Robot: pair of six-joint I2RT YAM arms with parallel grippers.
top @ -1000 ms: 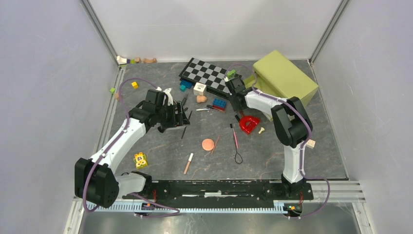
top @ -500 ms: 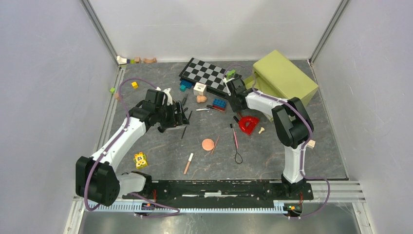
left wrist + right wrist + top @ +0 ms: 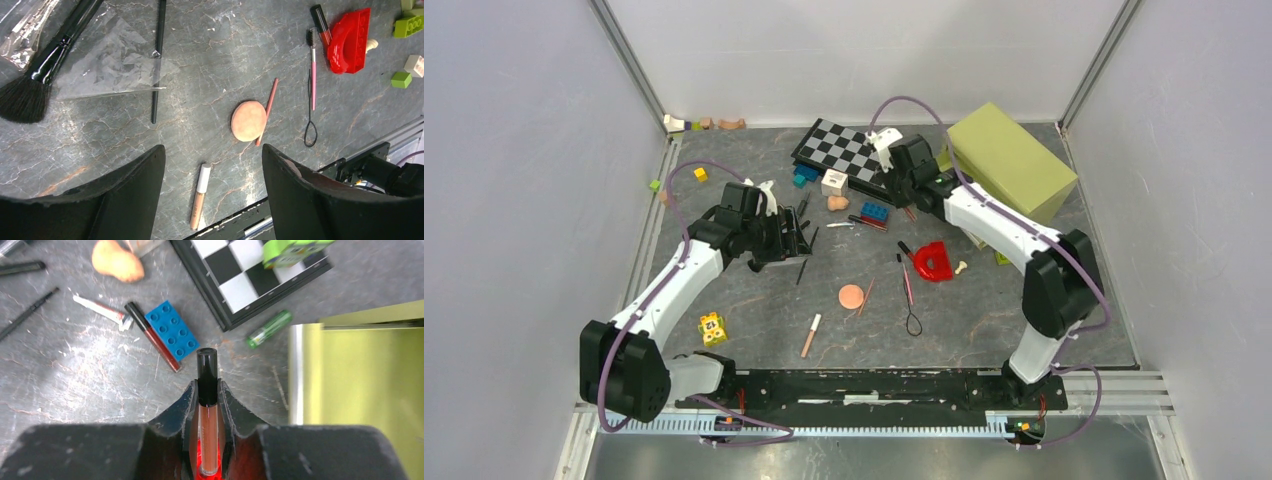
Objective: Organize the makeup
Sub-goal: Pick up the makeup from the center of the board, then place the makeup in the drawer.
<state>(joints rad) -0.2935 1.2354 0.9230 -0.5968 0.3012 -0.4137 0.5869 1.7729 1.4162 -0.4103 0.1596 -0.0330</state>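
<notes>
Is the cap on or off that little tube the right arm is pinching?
On. The lip gloss tube wears its black cap, poking out past the right arm's fingers clamped on its clear body.

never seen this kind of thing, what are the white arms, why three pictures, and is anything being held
These are two robot arms bolted at the near edge of a table, each ending in a two-finger gripper. The wide picture is from a fixed camera above and behind them. The other two are from cameras on the wrists, so each shows its own dark fingers. The left gripper is open and empty, over a peach puff, a pink pencil and a big black brush. The right gripper is shut on a lip gloss tube with a black cap; below it lie a blue brick and a checkerboard. A red curved piece and a green box are on the table too.
</notes>
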